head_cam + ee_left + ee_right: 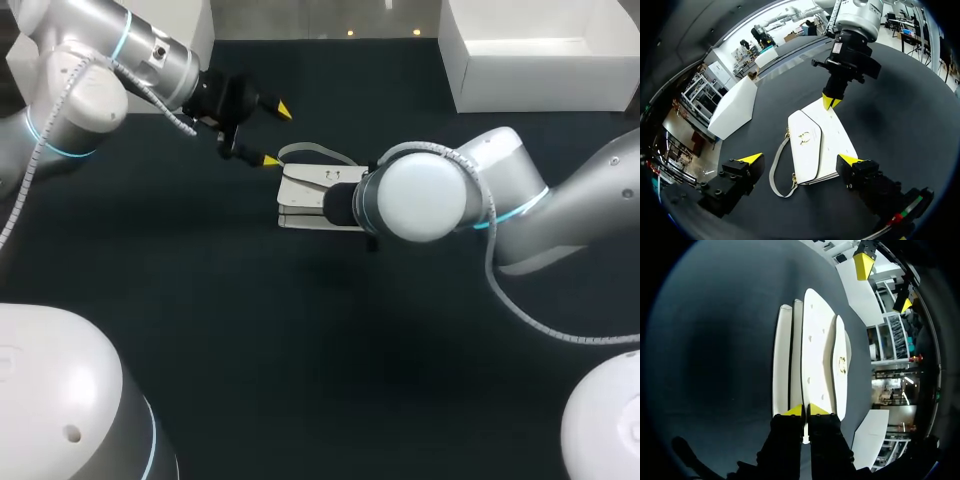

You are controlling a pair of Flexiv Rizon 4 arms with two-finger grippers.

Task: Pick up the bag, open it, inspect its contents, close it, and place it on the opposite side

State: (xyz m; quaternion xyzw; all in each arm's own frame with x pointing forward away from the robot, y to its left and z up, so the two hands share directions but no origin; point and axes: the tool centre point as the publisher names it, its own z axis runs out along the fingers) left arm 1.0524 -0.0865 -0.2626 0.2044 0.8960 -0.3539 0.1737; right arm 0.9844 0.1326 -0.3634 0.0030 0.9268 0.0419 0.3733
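From the head view: one white handbag [310, 190] lies flat on the dark counter [200, 300]. The left claw [277, 134] hangs just beside the bag's strap end, its two yellow fingers spread wide and holding nothing. The right arm [420, 195] covers the bag's other end and hides its own claw.

From the left wrist view: the bag [812, 145] shows a flap with one gold clasp and one grey strap [777, 172]. It lies under and between the open fingers of the left claw [801, 160]. The right claw [830, 101] meets its far edge.

From the right wrist view: the right claw [805, 410] is pinched onto a thin edge of the bag [817, 355], which stretches ahead of it.
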